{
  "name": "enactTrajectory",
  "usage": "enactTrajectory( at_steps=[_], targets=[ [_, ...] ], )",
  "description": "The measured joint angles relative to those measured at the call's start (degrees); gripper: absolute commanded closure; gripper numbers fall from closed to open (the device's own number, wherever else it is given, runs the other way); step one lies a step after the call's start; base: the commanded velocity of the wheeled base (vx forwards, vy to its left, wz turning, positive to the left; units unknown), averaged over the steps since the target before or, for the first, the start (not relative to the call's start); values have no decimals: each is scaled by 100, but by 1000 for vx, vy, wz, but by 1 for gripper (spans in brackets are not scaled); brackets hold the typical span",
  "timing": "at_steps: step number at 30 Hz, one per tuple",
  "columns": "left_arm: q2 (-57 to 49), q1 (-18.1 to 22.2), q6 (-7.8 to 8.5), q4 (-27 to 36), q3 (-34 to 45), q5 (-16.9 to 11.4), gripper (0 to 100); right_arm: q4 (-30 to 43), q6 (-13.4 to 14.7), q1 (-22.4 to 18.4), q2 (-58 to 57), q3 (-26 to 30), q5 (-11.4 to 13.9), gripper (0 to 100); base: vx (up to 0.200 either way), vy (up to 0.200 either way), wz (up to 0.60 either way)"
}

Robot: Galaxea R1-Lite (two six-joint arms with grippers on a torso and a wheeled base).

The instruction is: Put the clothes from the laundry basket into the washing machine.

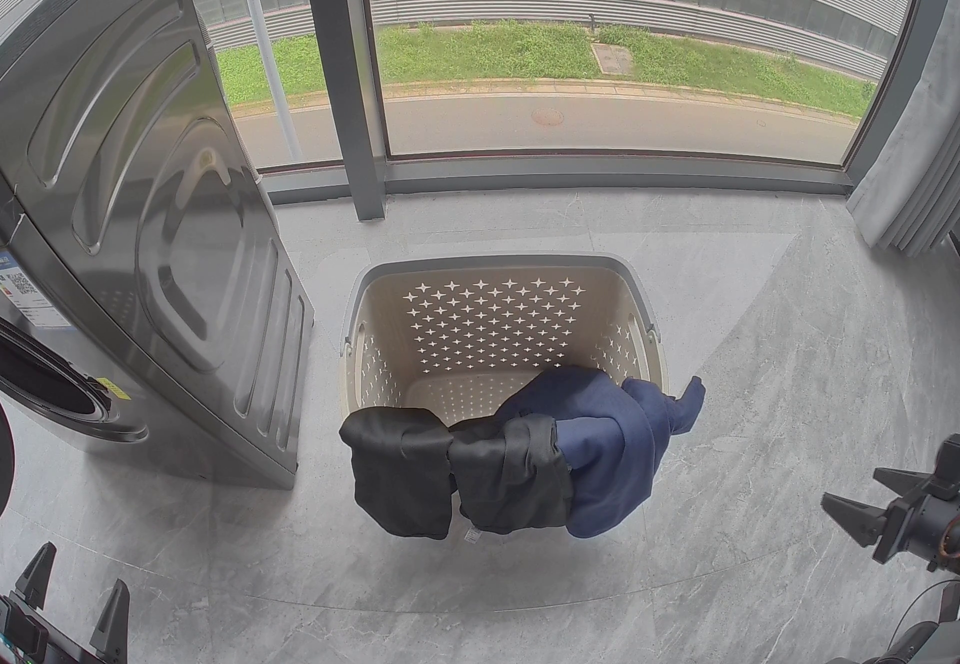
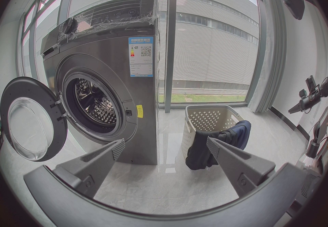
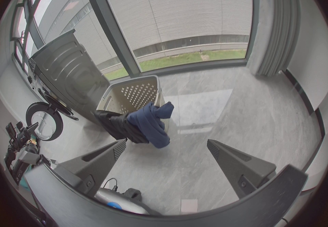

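Note:
A cream laundry basket (image 1: pixel 500 316) stands on the floor in front of me. A black garment (image 1: pixel 455 476) and a navy blue garment (image 1: pixel 610 441) hang over its near rim. The grey washing machine (image 1: pixel 140 196) stands to the basket's left, its round door (image 2: pixel 30 120) swung open and the drum (image 2: pixel 94 102) showing. My left gripper (image 1: pixel 72 596) is low at the near left, open and holding nothing. My right gripper (image 1: pixel 880 501) is at the near right, open and holding nothing. From the wrists I see the basket (image 2: pixel 208 118), the clothes (image 3: pixel 136 123) and each pair of spread fingers (image 2: pixel 102 159) (image 3: pixel 239 166).
A large window with a dark post (image 1: pixel 345 56) runs behind the basket. A grey curtain (image 1: pixel 915 176) hangs at the far right. Pale marble floor (image 1: pixel 800 346) lies open to the right of the basket and in front of it.

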Motion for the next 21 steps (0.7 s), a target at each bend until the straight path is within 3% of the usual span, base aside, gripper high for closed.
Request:
enactTrajectory(
  at_steps=[10,21],
  targets=[
    [0,0,-4,0,0,0,0,-1317,94,549,2544,-33,73,0,0,0,0],
    [0,0,-2,0,0,0,0,-2189,183,1147,4428,-566,44,0,0,0,0]
  ],
)
